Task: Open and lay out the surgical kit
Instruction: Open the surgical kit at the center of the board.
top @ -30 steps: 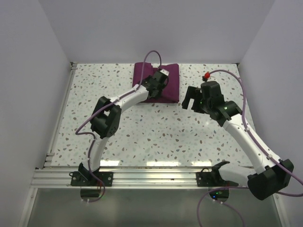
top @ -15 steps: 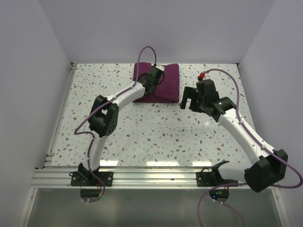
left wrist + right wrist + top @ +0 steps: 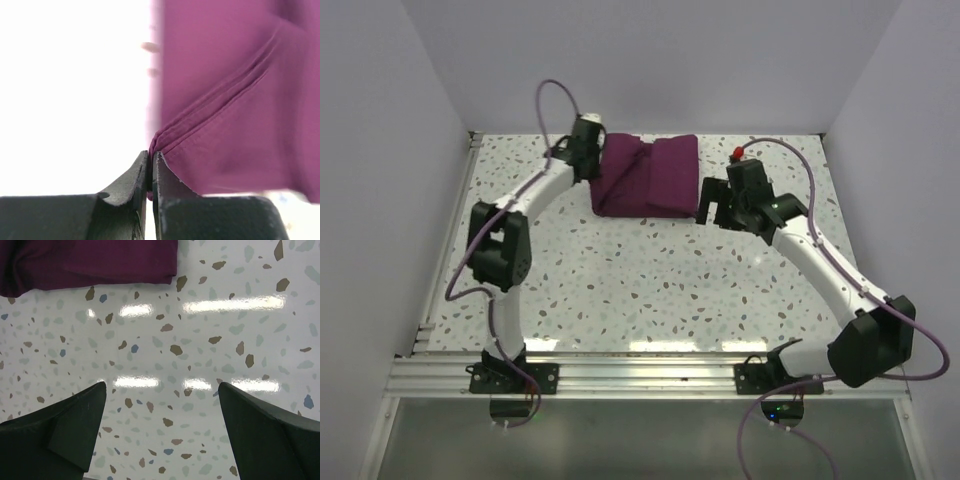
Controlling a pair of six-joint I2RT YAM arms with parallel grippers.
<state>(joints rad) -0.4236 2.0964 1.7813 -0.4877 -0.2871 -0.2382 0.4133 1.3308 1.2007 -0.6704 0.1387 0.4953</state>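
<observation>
The surgical kit shows as a folded dark purple cloth wrap (image 3: 648, 177) at the back middle of the table. My left gripper (image 3: 596, 152) is at the middle of the wrap's left edge, shut on a pinched fold of the cloth (image 3: 165, 137), which stretches away from its fingers (image 3: 167, 175) in a taut ridge. My right gripper (image 3: 710, 207) hovers just right of the wrap's front right corner, open with nothing between its fingers (image 3: 80, 415); the wrap's edge (image 3: 90, 265) lies along the top of its view. What the wrap holds is hidden.
The speckled terrazzo tabletop (image 3: 650, 280) is walled by white panels on the left, back and right. A metal rail (image 3: 620, 370) with the arm bases runs along the near edge. Purple cables loop above both wrists.
The left gripper closed on a fold of the wrap and pulled it left and back, dragging the cloth's left part that way. The right gripper crept left and back toward the wrap, staying open.
</observation>
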